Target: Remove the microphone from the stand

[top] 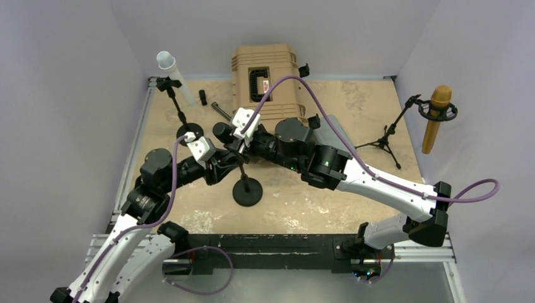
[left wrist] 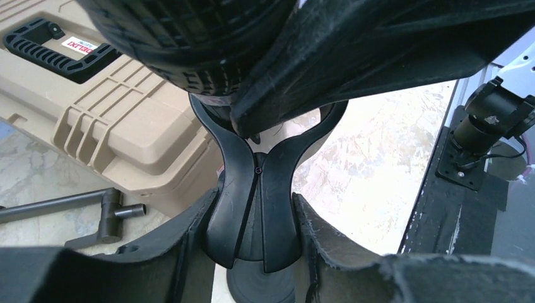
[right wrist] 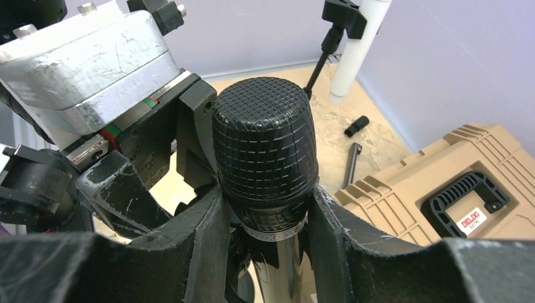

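A black microphone [right wrist: 265, 145] with a grid-patterned head stands in the black clip [left wrist: 255, 202] of a short stand with a round base [top: 247, 191] at the table's middle. My right gripper [right wrist: 268, 233] is shut on the microphone just below its head. My left gripper [left wrist: 255, 240] is shut on the neck of the clip, beneath the microphone [left wrist: 189, 44]. The clip's prongs still curve round the microphone's body. In the top view both grippers [top: 230, 151] meet above the base and hide the clip.
A tan hard case [top: 265, 79] lies at the back. A white tube [top: 173, 72] on a stand is at back left. A gold microphone [top: 436, 117] on a tripod stands at the right. A loose black rod [top: 221, 112] and small cylinder [top: 202, 96] lie near the case.
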### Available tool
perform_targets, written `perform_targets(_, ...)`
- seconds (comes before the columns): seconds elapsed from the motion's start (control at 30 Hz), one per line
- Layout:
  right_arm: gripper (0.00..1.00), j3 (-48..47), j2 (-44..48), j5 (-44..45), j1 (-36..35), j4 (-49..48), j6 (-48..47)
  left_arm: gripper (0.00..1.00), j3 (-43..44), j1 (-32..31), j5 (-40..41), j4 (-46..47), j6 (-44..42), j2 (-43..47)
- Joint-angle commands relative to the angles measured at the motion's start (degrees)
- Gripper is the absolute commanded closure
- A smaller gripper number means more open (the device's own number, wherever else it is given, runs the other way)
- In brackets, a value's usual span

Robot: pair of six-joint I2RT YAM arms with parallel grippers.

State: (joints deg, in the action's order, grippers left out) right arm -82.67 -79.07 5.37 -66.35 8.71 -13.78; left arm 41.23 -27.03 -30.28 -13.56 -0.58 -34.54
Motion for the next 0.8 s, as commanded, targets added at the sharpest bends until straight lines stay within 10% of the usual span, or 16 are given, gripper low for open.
perform_targets(0.0,1.00,-2.3,1.4,-0.5,-0.1,-5.5,0.7,1.00,0.8,-0.1,-2.0,-2.9,-2.7,1.8)
perform_targets(0.77,1.00,-4.2,15.1,20.6,-0.1,-23.9,7.2,1.00,1.9,-0.1,5.9,-6.7,-3.1,2.3)
